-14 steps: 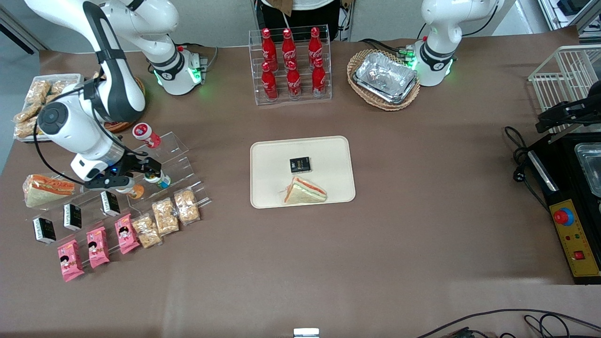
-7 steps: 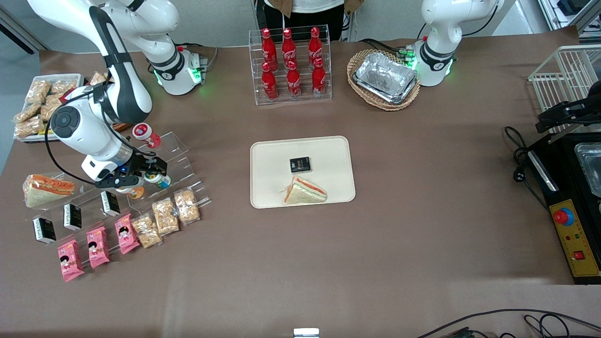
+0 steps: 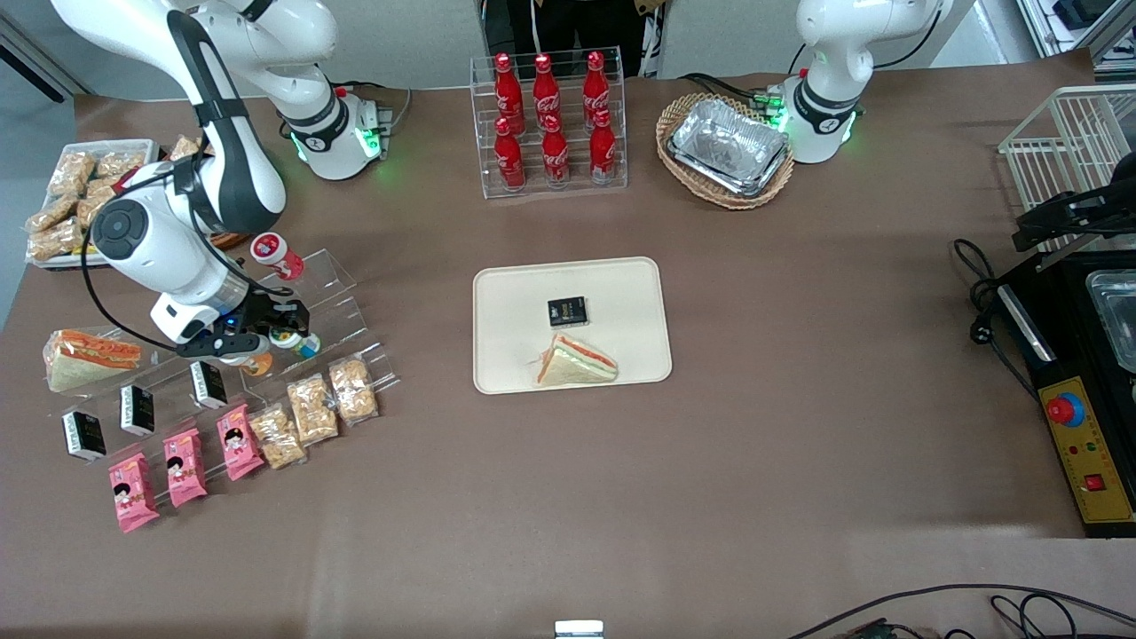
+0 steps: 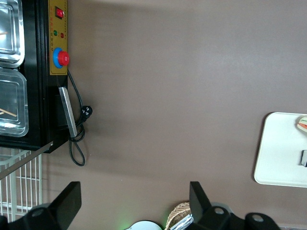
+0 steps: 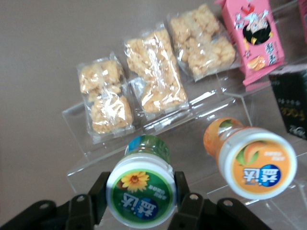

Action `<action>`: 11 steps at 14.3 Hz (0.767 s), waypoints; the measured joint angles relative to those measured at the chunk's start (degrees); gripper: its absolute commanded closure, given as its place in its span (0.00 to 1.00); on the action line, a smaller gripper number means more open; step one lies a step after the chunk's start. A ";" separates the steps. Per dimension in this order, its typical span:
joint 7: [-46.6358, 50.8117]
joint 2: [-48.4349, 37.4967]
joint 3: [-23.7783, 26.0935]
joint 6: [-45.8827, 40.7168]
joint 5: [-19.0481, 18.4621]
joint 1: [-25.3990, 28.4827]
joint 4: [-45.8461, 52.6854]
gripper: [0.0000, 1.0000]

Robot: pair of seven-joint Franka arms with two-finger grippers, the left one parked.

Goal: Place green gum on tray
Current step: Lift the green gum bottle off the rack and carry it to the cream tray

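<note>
The green gum (image 3: 299,343) stands on the clear acrylic step rack (image 3: 348,307) toward the working arm's end of the table. In the right wrist view its green-rimmed lid with a yellow flower (image 5: 140,195) faces the camera. My gripper (image 3: 286,332) is at the gum, and in the right wrist view the gripper (image 5: 140,197) has a black finger pressed against each side of the lid, shut on it. The cream tray (image 3: 515,293) lies at the table's middle, also showing in the left wrist view (image 4: 278,148). It holds a sandwich (image 3: 577,362) and a black packet (image 3: 567,311).
An orange-capped bottle (image 5: 256,160) stands right beside the gum on the rack. A red-capped bottle (image 3: 275,256) sits on a higher step. Bagged snacks (image 5: 153,76), pink packs (image 3: 182,466) and black boxes (image 3: 138,408) fill the lower steps. Cola bottles (image 3: 550,115) and a wicker basket (image 3: 723,146) stand farther away.
My gripper has come down onto the green gum and now brackets its lid with both fingers. The gum has shifted slightly.
</note>
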 measured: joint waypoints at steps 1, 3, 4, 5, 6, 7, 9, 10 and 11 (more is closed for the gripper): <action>-0.53 -0.40 -0.09 -1.79 0.00 -0.01 1.21 0.75; -2.43 -1.57 -0.68 -10.45 0.00 -0.27 6.36 0.74; -3.58 -2.10 -1.23 -16.39 0.00 -0.58 10.34 0.74; -4.61 -2.57 -1.75 -22.44 0.00 -0.92 14.68 0.74; -5.29 -2.91 -2.19 -27.76 0.00 -1.16 18.86 0.74; -5.56 -3.17 -2.48 -31.89 0.00 -1.28 22.53 0.74; -5.62 -3.26 -2.58 -38.89 0.00 -1.31 29.05 0.74; -5.62 -3.19 -2.53 -42.03 0.00 -1.28 32.01 0.74; -5.62 -3.06 -2.46 -44.68 0.01 -1.20 34.61 0.74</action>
